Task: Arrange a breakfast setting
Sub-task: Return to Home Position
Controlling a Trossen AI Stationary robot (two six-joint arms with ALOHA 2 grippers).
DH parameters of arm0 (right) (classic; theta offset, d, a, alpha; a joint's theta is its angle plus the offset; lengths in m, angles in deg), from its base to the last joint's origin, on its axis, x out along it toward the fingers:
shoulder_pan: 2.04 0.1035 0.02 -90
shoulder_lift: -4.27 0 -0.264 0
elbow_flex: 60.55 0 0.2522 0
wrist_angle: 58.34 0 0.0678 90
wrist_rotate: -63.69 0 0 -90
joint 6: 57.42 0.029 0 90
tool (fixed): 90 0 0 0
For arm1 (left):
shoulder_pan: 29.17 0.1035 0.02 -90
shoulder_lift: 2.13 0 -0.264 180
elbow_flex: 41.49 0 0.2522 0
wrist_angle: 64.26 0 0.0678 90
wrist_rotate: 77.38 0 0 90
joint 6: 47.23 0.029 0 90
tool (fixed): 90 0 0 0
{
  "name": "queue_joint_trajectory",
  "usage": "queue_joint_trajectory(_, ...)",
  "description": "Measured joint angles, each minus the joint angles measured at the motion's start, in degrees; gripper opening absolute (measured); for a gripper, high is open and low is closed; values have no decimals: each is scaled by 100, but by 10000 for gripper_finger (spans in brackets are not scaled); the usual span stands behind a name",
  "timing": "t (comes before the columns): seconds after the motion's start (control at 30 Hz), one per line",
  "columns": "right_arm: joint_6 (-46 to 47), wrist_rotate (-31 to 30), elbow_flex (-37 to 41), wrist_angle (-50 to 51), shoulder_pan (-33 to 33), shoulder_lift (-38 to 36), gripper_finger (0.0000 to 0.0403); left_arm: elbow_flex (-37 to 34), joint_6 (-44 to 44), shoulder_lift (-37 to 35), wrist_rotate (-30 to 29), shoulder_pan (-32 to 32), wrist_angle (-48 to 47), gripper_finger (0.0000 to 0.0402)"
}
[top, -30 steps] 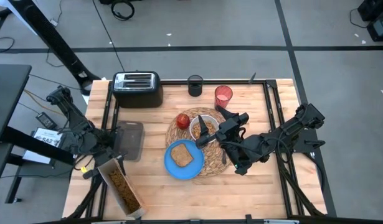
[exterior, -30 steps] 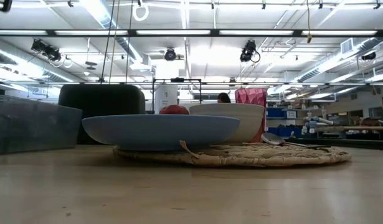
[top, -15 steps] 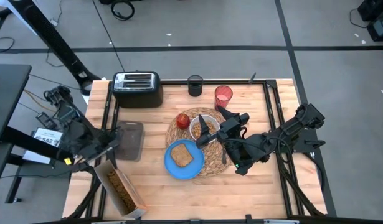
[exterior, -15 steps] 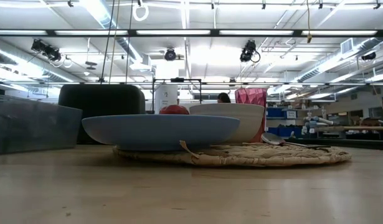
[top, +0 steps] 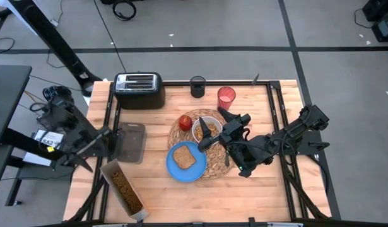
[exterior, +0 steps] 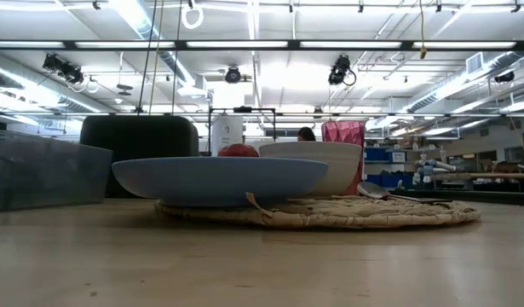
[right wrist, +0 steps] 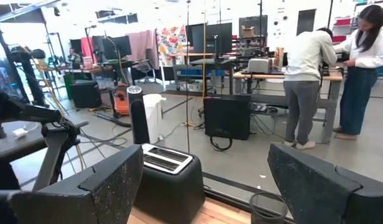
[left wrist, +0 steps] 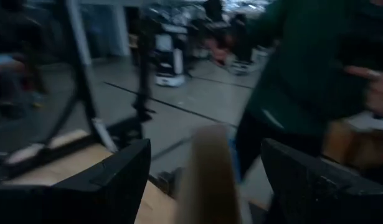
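Observation:
A round straw placemat (top: 214, 169) carries a blue plate (top: 180, 171) with toast (top: 183, 156), a white bowl (top: 214, 120) of brown cereal (top: 198, 132) and a red apple (top: 185, 122). A metal spoon (exterior: 377, 191) lies on the mat's right side. The red cup (top: 226, 96) stands behind the mat. My right gripper (top: 209, 132) hovers open and empty over the bowl. My left gripper (top: 88, 157) is open at the table's left edge. Its fingers are raised clear of an open cereal box (top: 124, 190), which lies on the table.
A black toaster (top: 139, 89) and a dark canister (top: 197, 86) stand at the far edge. A clear plastic container (top: 132, 142) sits left of the mat. People (right wrist: 306, 81) stand in the room beyond the table. Bare wood lies at the near right.
My left arm has drawn back toward the table's left edge and turned. The cereal box has shifted a little at the near left corner and lies on the table. My right arm has kept still.

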Motion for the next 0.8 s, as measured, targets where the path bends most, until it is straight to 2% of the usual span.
queue_joint_trajectory(0.17, -3, 105, 0, -29, 0, -1, 347, 201, 49, 1, -360, 0, -11, 309)
queue_joint_trajectory(0.37, 39, 731, 0, -27, -79, -2, 340, 312, 26, 3, -1422, 0, 25, 309)
queue_joint_trajectory(0.47, 233, 1320, 0, -22, -224, -2, 332, 308, 24, 15, -1834, 19, 374, 306)
queue_joint_trajectory(0.57, 819, 2218, 0, 185, -426, -2, 322, 299, 19, 160, -2111, 179, 962, 289)
queue_joint_trajectory(0.7, 1804, 3396, 0, 1019, -688, 0, 296, 294, -312, 593, -2132, 554, 1418, 249)
queue_joint_trajectory(0.8, 2081, 4123, 1, 1492, -821, 0, 261, 294, -831, 954, -2148, 929, 1407, 210)
